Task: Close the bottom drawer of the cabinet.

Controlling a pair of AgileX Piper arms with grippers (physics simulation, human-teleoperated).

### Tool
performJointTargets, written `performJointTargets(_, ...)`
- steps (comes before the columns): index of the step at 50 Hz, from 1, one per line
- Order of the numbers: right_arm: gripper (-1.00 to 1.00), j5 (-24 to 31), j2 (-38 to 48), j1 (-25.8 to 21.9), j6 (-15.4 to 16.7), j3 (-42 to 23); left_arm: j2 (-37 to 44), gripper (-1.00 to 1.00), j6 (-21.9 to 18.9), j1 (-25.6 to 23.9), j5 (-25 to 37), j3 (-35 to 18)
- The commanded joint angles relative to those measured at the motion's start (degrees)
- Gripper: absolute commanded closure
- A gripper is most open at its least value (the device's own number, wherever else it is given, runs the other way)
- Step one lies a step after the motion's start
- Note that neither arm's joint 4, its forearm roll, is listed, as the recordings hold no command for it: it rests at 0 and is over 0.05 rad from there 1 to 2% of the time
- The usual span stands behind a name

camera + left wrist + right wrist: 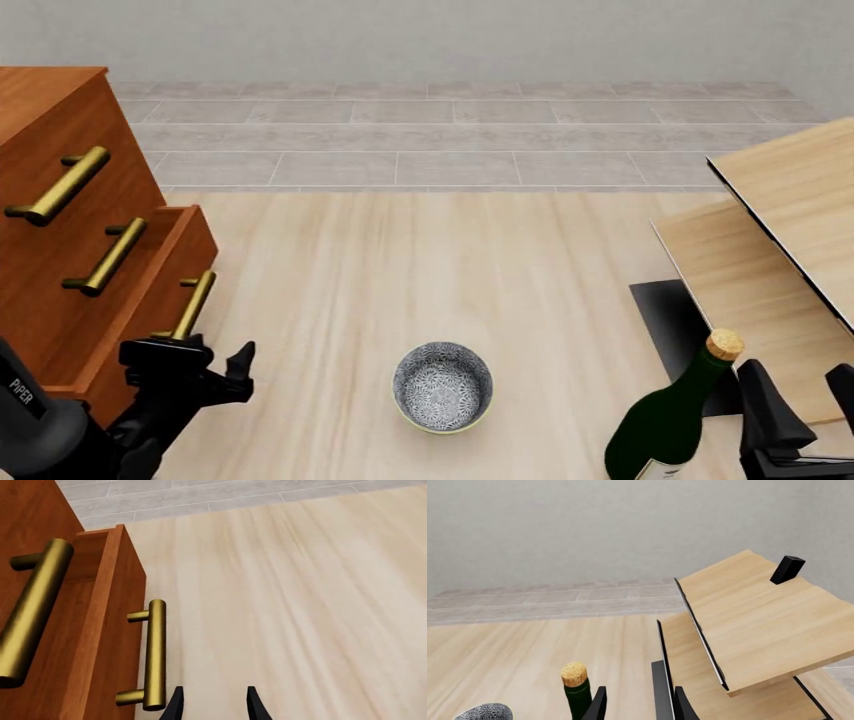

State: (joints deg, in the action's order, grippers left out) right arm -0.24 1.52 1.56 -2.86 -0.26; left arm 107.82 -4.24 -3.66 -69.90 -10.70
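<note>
The reddish-brown cabinet stands at the table's left edge. Its bottom drawer is pulled out past the two above it, brass bar handle facing right. My left gripper is open, just in front of the near end of that handle and not touching it. In the left wrist view the drawer front and its handle lie right beside the open left gripper. My right gripper stands open at the near right, holding nothing; the right wrist view shows the right gripper empty.
A patterned bowl sits near the front centre. A green corked bottle stands next to the right gripper, and the bottle also shows in the right wrist view. A tilted light-wood shelf unit on a black mat fills the right side.
</note>
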Motion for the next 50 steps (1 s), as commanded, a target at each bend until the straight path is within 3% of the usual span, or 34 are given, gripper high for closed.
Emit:
performJointTargets(1, -1.00, 0.0, 0.0, 0.0, -0.1, 0.0, 1.5, -1.00, -1.6, 2.4, 0.1, -0.9)
performJointTargets(50, -1.00, 0.0, -0.4, 0.6, -0.8, 0.1, 2.6, -1.00, -5.8, 7.5, 0.0, -2.6)
